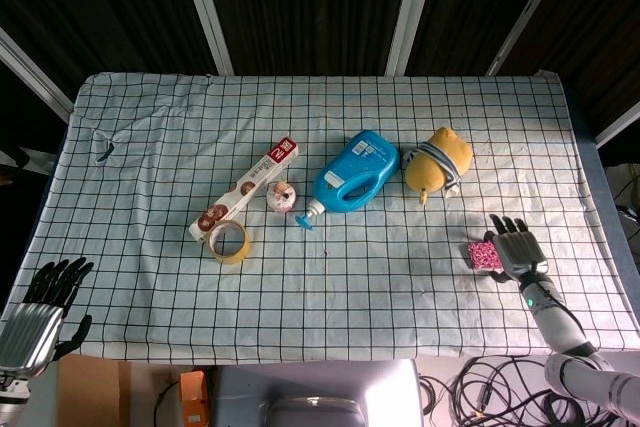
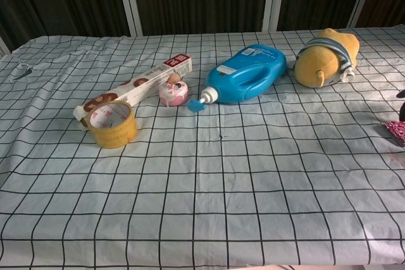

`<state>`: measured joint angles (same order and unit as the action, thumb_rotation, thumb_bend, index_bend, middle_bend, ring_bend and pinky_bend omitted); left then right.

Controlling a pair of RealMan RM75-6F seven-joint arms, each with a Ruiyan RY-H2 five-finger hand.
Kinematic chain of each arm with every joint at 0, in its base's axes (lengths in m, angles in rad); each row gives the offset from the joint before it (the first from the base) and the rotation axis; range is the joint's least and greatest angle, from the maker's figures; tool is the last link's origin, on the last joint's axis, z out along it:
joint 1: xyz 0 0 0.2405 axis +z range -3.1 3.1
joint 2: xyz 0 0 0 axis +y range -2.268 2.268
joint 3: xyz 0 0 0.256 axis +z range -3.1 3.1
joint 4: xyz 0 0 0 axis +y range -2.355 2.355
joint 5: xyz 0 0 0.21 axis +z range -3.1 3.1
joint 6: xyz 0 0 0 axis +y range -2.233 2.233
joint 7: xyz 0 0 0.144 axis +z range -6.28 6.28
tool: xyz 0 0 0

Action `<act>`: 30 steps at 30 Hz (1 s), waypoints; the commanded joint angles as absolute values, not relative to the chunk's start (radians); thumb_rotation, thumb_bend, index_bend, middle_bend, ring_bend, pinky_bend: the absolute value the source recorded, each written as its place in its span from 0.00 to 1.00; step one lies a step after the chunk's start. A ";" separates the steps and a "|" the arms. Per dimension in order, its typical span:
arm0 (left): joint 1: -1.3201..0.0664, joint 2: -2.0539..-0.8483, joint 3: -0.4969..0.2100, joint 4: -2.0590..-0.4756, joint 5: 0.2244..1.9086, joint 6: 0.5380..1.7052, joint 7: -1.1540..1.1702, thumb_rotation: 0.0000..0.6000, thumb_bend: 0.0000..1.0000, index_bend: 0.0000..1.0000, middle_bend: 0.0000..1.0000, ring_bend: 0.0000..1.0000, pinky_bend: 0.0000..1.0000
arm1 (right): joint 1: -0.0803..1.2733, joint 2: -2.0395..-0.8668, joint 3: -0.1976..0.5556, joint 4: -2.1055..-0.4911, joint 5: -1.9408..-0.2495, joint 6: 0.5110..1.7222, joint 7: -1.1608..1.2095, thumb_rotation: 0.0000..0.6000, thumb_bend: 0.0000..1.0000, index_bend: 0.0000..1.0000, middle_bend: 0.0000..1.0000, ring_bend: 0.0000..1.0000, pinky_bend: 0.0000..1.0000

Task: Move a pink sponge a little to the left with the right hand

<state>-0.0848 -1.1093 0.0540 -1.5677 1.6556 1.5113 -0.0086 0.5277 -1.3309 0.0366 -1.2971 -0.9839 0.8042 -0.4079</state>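
A: Head view?
B: Right hand [image 1: 516, 249], fingers spread, holding nothing, touching the pink sponge [image 1: 485, 255] at the checked cloth's [image 1: 400, 317] right side. Left hand [image 1: 45, 302] spread too, off the table.
A: Chest view?
B: Only the sponge's edge [image 2: 397, 132] and the right hand's fingertips.

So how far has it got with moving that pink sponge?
Barely started. The right hand is beside the sponge, fingers apart, with no grip that I can see. The sponge lies near the cloth's right edge. Left: take or push it leftward. The left hand sits idle.
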 commanded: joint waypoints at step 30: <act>-0.087 -1.109 0.054 -1.569 1.658 1.506 -0.009 1.00 0.45 0.00 0.06 0.01 0.00 | 0.505 -1.282 0.040 -1.411 -1.047 0.927 -0.409 1.00 0.21 0.41 0.00 0.00 0.10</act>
<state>-0.0874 -1.1087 0.0535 -1.5687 1.6579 1.5058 -0.0087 0.5087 -1.2954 0.0347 -1.3815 -1.0284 0.9068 -0.4131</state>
